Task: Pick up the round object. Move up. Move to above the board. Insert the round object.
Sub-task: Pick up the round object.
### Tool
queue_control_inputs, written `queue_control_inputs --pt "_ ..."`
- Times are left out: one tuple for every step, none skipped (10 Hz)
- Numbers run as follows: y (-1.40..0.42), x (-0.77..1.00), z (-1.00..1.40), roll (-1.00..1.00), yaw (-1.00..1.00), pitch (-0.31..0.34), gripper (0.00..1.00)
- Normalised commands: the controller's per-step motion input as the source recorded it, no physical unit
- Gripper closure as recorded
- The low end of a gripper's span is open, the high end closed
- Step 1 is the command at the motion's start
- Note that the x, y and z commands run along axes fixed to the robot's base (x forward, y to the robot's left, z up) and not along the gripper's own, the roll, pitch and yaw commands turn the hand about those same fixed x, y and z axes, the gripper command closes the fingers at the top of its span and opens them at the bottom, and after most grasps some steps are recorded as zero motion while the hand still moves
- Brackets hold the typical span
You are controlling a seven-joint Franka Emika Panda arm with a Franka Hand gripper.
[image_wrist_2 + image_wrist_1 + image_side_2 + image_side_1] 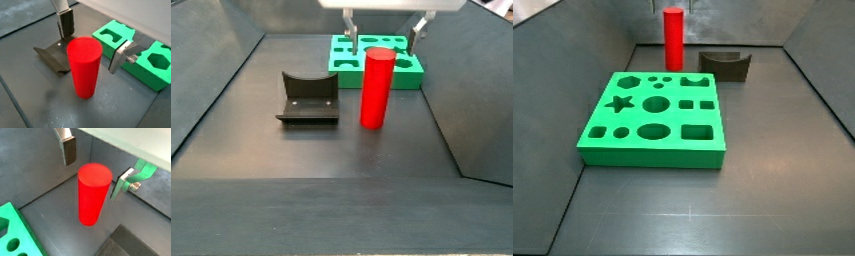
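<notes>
Straddling upright round object (374, 88) — claw (384, 38) wide, untouching, upper part cut off by frame top.

Dark olive-brown block (309, 97) — curved cutout, upright on floor

The round object (374, 88) is stood upright on the floor, between the board (401, 68) and the near edge in a side view. The block with a curved cutout (307, 98) is placed just left of it there, apart from it. The gripper (384, 28) is held above the cylinder's top, one finger (69, 151) seen at each side, not touching.
</notes>
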Motion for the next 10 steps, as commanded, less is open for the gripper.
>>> queue_control_inputs --pt "0.02 0.08 -0.32 0.02 0.00 0.000 0.00" --pt "0.04 0.16 -0.36 0.00 0.00 0.000 0.00" --pt "0.14 0.13 -0.28 0.00 0.00 0.026 0.00" --pt "0.16 0.05 -0.20 -0.06 0.00 0.030 0.00" --pt "0.15 0.00 -0.17 -0.11 0.00 0.019 0.00" --pt "0.00 0.00 -0.09 -0.09 0.00 0.014 0.00" --pt "0.00 0.05 -0.25 -0.11 0.00 0.023 0.00" --pt "0.00 0.03 -0.13 -0.09 -0.02 0.034 0.00" --pt "0.04 0.00 0.00 -0.07 0.00 0.000 0.00" --pt "0.00 0.00 0.00 0.00 0.00 0.000 0.00"
